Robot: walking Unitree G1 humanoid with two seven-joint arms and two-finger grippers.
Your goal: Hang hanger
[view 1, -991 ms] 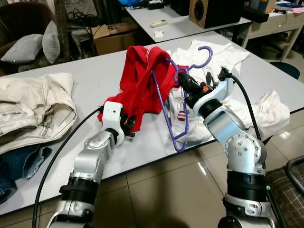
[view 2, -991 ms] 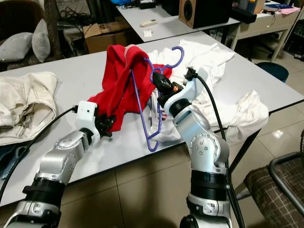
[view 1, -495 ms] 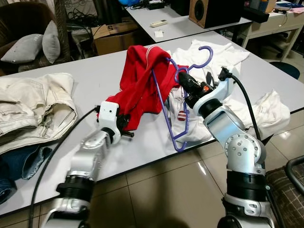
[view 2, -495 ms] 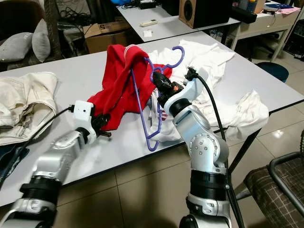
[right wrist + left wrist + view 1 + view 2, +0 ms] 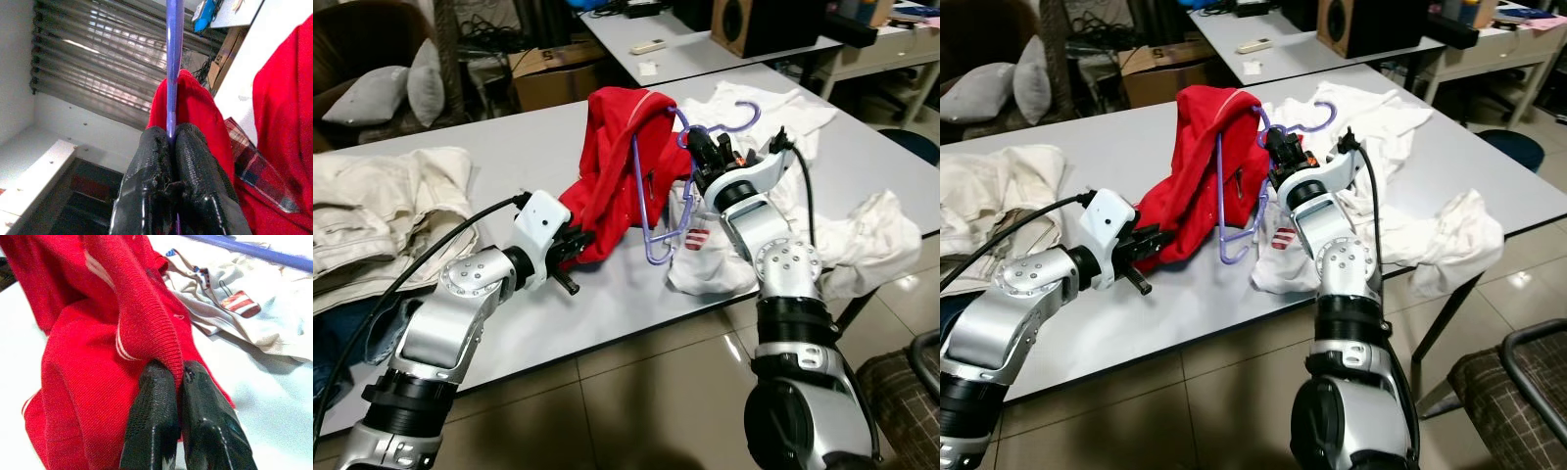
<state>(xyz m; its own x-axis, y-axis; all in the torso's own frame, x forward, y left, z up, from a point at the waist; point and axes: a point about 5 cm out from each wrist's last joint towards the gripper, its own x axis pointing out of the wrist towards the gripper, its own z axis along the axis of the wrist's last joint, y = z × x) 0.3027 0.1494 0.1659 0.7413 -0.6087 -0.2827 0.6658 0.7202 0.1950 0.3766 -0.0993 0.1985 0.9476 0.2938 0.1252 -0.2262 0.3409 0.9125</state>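
Right gripper point(image 5: 705, 149) clamps the purple hanger point(image 5: 651, 201) inside the red sweater point(image 5: 612, 157), whose hem the left gripper point(image 5: 168, 382) pinches, white shirts point(image 5: 862, 230) heaped right.

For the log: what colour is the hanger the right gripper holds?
Purple; the hanger shows best in the right eye view.

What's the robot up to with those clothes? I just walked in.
It is putting a red sweater on a purple hanger. The right gripper is shut on the hanger near its hook, holding it up above the grey table. The left gripper pinches the sweater's lower edge. White garments lie nearby.
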